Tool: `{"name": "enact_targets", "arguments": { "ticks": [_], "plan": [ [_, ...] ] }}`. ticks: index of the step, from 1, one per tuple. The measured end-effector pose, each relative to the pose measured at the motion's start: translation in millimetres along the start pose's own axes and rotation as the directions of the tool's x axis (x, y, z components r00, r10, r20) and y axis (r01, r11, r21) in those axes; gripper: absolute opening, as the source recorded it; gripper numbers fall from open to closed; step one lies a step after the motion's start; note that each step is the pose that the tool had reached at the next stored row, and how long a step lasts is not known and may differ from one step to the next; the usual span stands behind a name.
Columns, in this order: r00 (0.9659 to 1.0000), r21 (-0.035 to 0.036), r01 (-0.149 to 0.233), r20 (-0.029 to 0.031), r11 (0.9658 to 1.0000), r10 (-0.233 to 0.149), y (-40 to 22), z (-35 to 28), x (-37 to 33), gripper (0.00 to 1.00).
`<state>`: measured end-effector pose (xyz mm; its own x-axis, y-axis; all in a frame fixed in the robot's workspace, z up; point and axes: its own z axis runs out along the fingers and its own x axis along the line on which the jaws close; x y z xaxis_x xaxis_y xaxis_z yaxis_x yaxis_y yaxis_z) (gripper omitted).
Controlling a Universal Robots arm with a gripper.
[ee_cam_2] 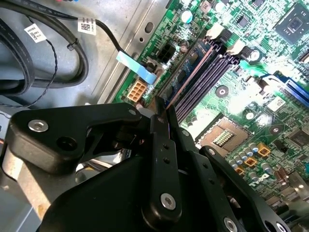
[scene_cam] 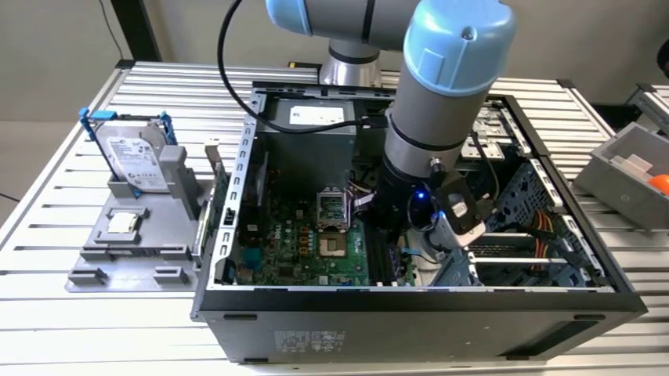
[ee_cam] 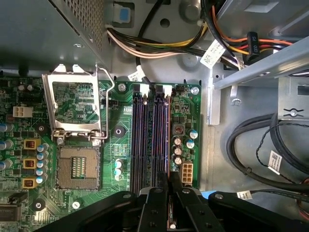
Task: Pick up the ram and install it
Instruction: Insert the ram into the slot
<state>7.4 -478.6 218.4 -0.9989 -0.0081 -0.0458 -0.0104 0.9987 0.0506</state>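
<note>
In the exterior view the arm reaches into the open computer case (scene_cam: 418, 313), the gripper (scene_cam: 403, 235) low over the motherboard (scene_cam: 293, 243). In both wrist views its fingers (ee_cam_2: 161, 145) pinch the ram (ee_cam_2: 186, 72) (a thin dark stick, seen edge-on), standing in the memory slots (ee_cam: 149, 140) beside the processor socket (ee_cam: 77, 166).

A desk (scene_cam: 63, 313) of ribbed silver slats carries everything; an open computer case (scene_cam: 418, 329) lies on its side near the middle; a grey holder tray (scene_cam: 131, 251) sits just beside it toward the exterior view's left; a grey bin (scene_cam: 627, 176) stands at the exterior view's right edge.
</note>
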Motion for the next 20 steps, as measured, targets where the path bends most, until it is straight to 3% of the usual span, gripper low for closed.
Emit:
{"name": "enact_targets", "arguments": {
  "ticks": [20],
  "plan": [
    [0.9998,0.0017,-0.019,0.001,0.9998,0.019,1.7,2.5,2.5,0.0]
  ]
}}
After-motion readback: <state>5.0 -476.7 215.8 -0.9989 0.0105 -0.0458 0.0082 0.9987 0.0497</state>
